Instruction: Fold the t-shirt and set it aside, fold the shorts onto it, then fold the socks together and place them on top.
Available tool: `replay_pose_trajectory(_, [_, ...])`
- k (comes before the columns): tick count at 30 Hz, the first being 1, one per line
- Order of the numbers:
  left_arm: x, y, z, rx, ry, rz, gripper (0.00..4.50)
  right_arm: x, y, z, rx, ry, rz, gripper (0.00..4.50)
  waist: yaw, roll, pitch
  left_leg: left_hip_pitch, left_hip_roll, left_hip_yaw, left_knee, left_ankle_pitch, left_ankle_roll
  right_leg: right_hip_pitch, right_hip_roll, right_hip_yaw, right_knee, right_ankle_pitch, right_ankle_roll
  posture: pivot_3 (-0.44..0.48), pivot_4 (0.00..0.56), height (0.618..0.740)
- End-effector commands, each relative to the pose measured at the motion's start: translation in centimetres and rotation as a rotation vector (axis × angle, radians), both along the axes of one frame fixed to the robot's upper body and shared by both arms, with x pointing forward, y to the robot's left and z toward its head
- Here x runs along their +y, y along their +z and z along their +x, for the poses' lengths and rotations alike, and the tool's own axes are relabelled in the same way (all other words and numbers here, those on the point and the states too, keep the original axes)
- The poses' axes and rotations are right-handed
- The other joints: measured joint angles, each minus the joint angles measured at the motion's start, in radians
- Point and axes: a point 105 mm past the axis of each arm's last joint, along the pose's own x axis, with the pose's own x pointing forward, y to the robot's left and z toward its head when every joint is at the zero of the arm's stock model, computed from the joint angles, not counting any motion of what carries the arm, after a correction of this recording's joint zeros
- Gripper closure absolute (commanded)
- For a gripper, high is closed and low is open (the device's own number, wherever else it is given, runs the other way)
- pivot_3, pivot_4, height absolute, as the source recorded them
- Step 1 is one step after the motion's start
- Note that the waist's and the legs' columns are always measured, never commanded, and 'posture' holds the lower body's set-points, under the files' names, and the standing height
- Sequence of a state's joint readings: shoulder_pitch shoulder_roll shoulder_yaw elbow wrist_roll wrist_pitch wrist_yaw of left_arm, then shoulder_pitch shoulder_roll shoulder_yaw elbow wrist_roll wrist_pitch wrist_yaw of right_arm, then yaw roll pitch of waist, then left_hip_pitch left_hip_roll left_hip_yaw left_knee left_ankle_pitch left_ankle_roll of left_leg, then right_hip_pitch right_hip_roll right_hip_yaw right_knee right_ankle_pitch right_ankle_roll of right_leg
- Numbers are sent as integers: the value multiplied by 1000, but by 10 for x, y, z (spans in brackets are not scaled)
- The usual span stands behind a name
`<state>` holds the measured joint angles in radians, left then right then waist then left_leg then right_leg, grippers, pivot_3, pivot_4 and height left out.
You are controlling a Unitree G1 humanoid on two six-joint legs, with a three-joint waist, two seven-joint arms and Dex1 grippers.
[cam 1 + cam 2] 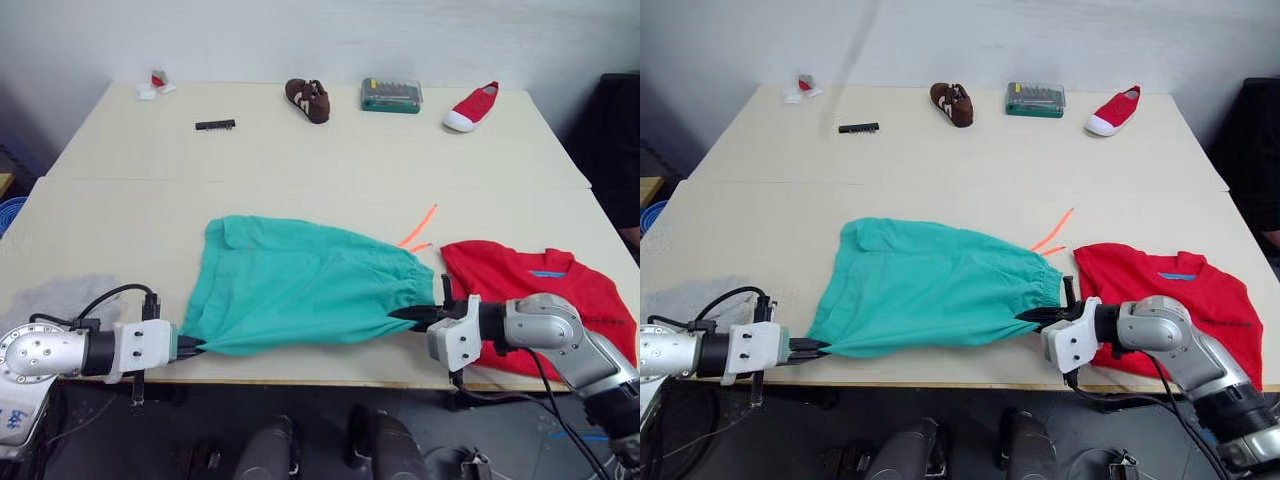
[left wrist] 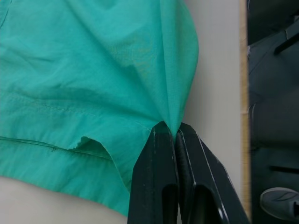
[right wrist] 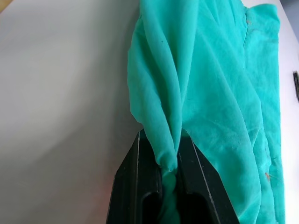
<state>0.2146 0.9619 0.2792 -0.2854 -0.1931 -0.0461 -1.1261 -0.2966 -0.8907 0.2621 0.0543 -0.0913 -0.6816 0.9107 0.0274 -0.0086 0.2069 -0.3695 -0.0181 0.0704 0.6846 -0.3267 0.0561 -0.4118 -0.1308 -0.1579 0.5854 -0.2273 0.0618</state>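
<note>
Teal-green soft cloth shorts (image 1: 300, 285) spread flat at the near edge of the pale tabletop (image 1: 300, 150), orange drawstring (image 1: 417, 228) trailing beyond. Pinched at the hem corner by the left claw (image 1: 192, 347), at the gathered waistband by the right claw (image 1: 415, 313). Just right of the shorts, bright red t-shirt (image 1: 540, 300), blue collar label unreadable.

Shorts (image 1: 300, 283) lie left of the t-shirt (image 1: 560, 300) — shoes (image 1: 307, 100) behind.
</note>
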Motion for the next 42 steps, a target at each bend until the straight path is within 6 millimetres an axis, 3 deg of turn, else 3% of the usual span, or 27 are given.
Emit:
replay_pose_trajectory(1, [2,11,6,-57,58,-9,4446,0,9,4,-21,17,27,4500,0,0,0,0,1,0,0,0,-1,0,1,0,0,0,-1,0,150,740])
replay_pose_trajectory(4, [9,13,20,-47,132,-51,4446,-1,11,4,2,0,55,4500,-1,0,0,1,2,0,0,2,-4,-2,1,0,6,-1,-3,0,150,740])
replay_pose_trajectory(8, [9,15,14,55,120,-105,3508,-5,12,2,22,-29,75,3244,-3,1,0,1,3,0,-1,6,-7,-4,2,-2,9,-2,-4,0,150,740])
replay_pose_trajectory(11, [13,22,-4,263,125,-184,2572,-10,19,-4,12,-59,93,2199,-5,2,0,1,4,1,-1,4,-8,-4,2,-2,9,-3,-5,0,150,740])
replay_pose_trajectory(12, [15,32,-12,368,122,-232,2207,-15,24,-9,47,-98,126,1868,-5,2,0,0,4,2,-1,4,-8,-5,2,-2,9,-3,-5,0,150,740])
replay_pose_trajectory(14, [16,53,-18,482,108,-315,1617,-21,34,-18,142,-170,199,1853,-2,2,1,-2,4,1,-1,3,-8,-6,3,-3,9,-4,-5,0,150,740])
replay_pose_trajectory(18, [8,100,2,484,74,-510,1617,-21,61,-36,397,-282,405,1853,15,5,2,0,5,-3,-1,1,-9,-3,3,-3,7,-5,-5,0,150,740])
replay_pose_trajectory(20, [-4,119,27,410,58,-633,1995,-13,80,-33,505,-321,568,1853,15,6,3,1,5,-4,-1,-3,-7,-2,3,-2,6,-6,-6,0,150,740])
replay_pose_trajectory(23, [-28,121,64,324,56,-703,2847,1,91,-22,599,-360,691,2809,14,6,3,3,5,-5,-1,0,-8,-1,3,-1,7,-5,-5,0,150,740])
replay_pose_trajectory(28, [-76,71,98,257,64,-581,4438,30,71,11,593,-458,685,4500,2,4,2,1,5,1,-2,5,-17,-3,4,-1,9,-1,-5,0,150,740])
replay_pose_trajectory(32, [-103,41,118,233,120,-565,4476,55,46,37,571,-533,668,4500,-1,1,1,-7,5,6,-2,9,-11,-14,5,0,15,-1,-5,0,150,740])
replay_pose_trajectory(35, [-103,14,138,200,262,-516,4476,65,27,51,562,-602,642,4500,-2,1,0,-9,4,9,-2,9,-10,-16,5,1,15,-1,-5,0,150,740])
replay_pose_trajectory(37, [-101,7,142,198,297,-507,4476,65,20,55,536,-624,620,4500,-3,1,1,-9,4,9,-2,9,-10,-16,5,1,15,-1,-5,0,150,740])
replay_pose_trajectory(40, [-85,-12,144,194,348,-452,4476,44,-2,67,464,-773,559,4500,-4,1,0,-8,4,9,-2,9,-9,-16,5,1,15,-1,-5,0,150,740])
replay_pose_trajectory(42, [-75,-18,141,189,355,-423,4476,27,-7,66,463,-833,569,4500,-4,0,0,-8,4,9,-2,9,-9,-16,4,2,15,-1,-5,0,150,740])
